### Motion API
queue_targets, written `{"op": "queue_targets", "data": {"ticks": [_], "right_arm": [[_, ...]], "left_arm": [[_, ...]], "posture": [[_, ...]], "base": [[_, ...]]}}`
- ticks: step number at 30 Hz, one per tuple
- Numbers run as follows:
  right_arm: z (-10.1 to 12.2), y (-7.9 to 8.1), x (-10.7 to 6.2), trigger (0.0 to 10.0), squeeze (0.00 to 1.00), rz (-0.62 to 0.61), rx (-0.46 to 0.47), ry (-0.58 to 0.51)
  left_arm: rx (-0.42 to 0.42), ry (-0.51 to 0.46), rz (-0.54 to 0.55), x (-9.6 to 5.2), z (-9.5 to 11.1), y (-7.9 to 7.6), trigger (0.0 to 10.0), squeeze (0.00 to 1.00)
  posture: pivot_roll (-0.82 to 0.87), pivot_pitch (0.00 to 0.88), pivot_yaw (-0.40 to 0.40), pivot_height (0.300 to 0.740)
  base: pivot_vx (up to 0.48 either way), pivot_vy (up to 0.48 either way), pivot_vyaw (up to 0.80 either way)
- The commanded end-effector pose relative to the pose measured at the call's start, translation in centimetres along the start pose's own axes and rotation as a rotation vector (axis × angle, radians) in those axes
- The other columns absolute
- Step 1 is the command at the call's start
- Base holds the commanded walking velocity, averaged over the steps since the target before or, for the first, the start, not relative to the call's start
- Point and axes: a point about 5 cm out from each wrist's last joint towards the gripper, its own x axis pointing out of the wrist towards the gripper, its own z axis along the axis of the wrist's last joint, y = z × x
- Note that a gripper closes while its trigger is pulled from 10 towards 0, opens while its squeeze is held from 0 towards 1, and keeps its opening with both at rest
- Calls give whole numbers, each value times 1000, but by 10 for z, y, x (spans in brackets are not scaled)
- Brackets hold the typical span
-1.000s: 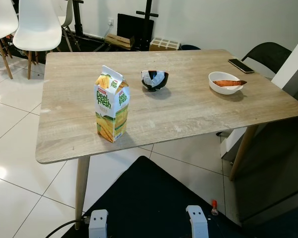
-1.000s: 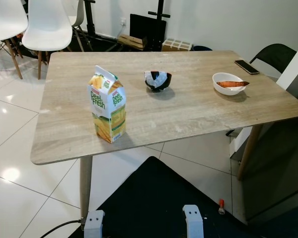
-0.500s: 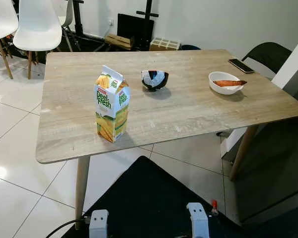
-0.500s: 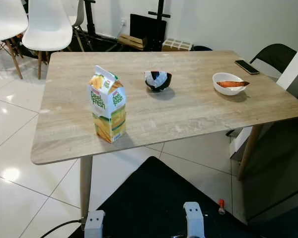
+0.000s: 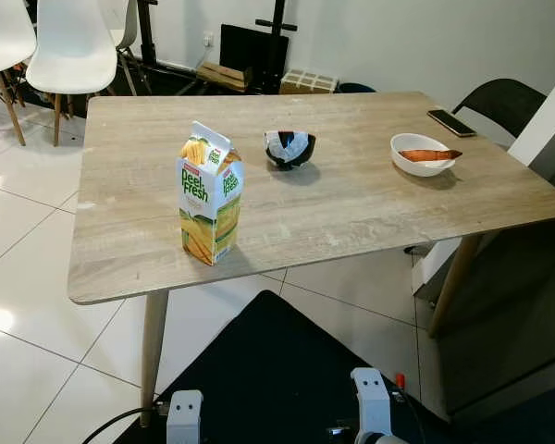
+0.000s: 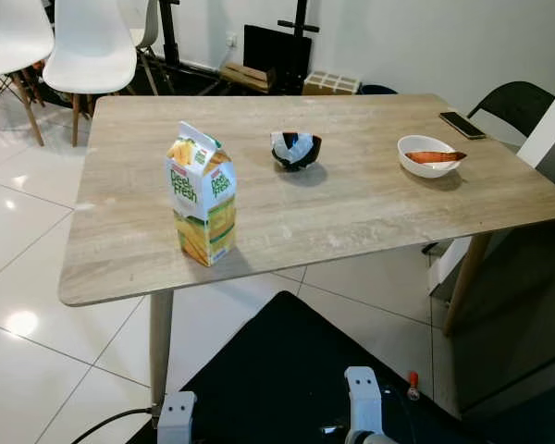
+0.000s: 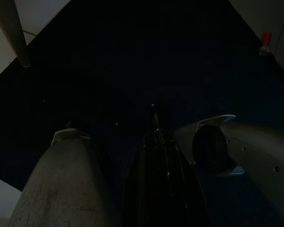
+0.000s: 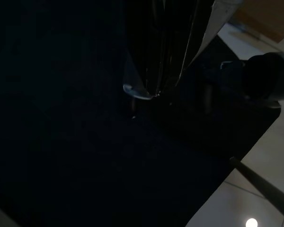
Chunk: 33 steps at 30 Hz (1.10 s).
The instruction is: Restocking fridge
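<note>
Right, what I see from the head cam:
Table: light wood-grain rectangular table with rounded corners and tapered wooden legs; matte top, a few pale scuffs.
Carton: yellow-and-green gable-top Peel Fresh juice carton, printed cardboard, upright near the table's front-left edge. Well apart from both arms.
Dark bowl: small glossy black bowl mid-table, something white crumpled inside; I can't tell what.
White bowl: shallow oval white bowl to the right, holding an orange-brown elongated piece; can't identify it.
Phone: flat black phone at the far right corner.
Floor: glossy white tiles with glare; a dark mat under the robot.
Chairs: white moulded plastic chairs far left, cropped by the frame; a black chair far right, mostly hidden behind the table.
Right edge: a dark grey panel runs out of frame; I can't tell what it is.
Left gripper: left gripper hangs low over the mat; wrist view is very dark, fingers look pressed together, clenched on nothing.
Right gripper: right gripper also low over the mat; black fingers blur into shadow, so I can't tell its opening.
Small red thing: tiny red item on the floor by the mat, too small to identify.
</note>
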Motion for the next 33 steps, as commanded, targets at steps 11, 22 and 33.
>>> {"op": "queue_targets", "data": {"ticks": [11, 22, 33], "right_arm": [[1, -8, -2, 10000, 0, -47, -53, -5], [0, -11, -4, 10000, 0, -49, -3, -15], [2, -11, -3, 10000, 0, -51, -25, -16]], "left_arm": [[4, 49, 8, -4, -13, 1, 10000, 0], [5, 49, 2, -4, -14, 0, 10000, 0], [8, 49, 2, -4, -15, -1, 10000, 0]], "posture": [[68, 81, -120, 740], [65, 82, -118, 740], [73, 75, -122, 740]], "base": [[0, 0, 0], [0, 0, 0], [0, 0, 0]]}}
